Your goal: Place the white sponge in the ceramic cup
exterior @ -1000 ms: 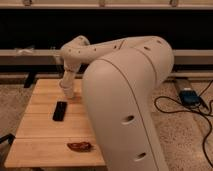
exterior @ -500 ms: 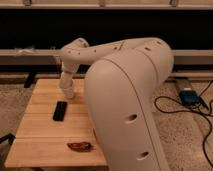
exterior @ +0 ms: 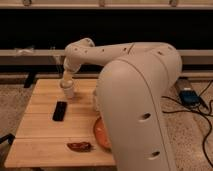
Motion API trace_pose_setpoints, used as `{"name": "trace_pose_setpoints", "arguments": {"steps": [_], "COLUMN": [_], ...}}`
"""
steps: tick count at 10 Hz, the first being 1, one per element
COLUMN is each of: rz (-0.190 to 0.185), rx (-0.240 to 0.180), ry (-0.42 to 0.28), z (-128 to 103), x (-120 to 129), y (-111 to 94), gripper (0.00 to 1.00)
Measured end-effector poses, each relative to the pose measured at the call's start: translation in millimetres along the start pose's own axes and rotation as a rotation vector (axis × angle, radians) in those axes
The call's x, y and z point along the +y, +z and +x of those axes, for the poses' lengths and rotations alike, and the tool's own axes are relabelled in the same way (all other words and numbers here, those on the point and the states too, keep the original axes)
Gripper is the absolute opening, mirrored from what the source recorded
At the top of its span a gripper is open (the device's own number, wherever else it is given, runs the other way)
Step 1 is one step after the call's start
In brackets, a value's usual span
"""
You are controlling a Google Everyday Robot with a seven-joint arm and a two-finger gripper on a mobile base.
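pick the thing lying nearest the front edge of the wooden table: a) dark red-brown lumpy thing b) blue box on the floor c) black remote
a: the dark red-brown lumpy thing lies by the front edge, the black remote farther back, and the gripper is high over the table's far side.

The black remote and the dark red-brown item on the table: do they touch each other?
Apart. In the camera view, bare wood separates the black remote from the red-brown item. The gripper is over the table's far side.

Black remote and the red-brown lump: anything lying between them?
Camera view shows only bare wooden table between the black remote and the red-brown lump. The claw hangs over the table's far side, beyond the remote.
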Motion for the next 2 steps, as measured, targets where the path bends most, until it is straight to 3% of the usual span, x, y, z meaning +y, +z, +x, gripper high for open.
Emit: {"name": "trace_pose_setpoints", "arguments": {"steps": [2], "rz": [-0.003], "rx": [-0.002], "ry": [-0.003], "z": [-3.2], "x": [1.7], "y": [1.2], "gripper": [0.80]}}
